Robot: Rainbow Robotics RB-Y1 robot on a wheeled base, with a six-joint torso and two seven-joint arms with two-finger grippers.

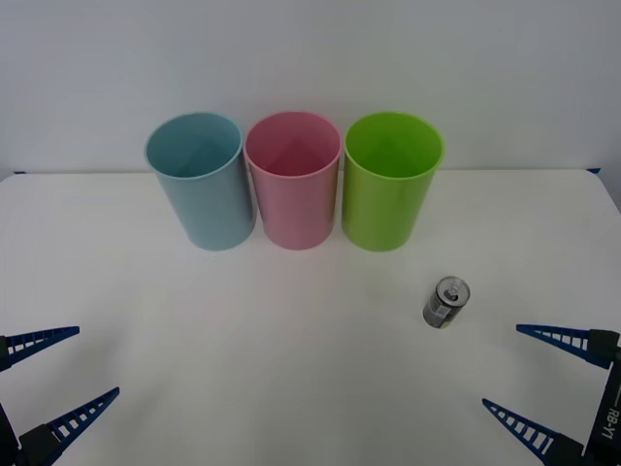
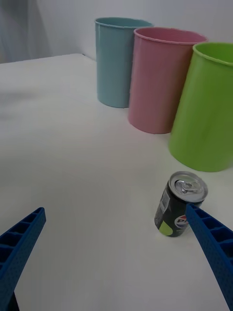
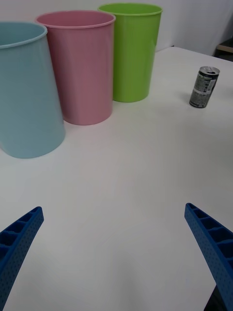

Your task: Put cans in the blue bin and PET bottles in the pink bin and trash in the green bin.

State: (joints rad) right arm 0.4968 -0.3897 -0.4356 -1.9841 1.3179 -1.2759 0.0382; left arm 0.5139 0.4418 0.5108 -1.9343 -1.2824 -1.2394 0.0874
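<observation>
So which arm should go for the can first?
Right. The small silver-grey metal drink can stands upright on the white table near the open right pincer; the open left pincer is much farther away.

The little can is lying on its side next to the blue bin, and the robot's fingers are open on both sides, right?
Almost. The can stands near the green bin, not the blue bin, and it is upright, as the front view shows. The blue bin is at the far end of the row, past the pink bin. The left gripper and right gripper are indeed open.
</observation>
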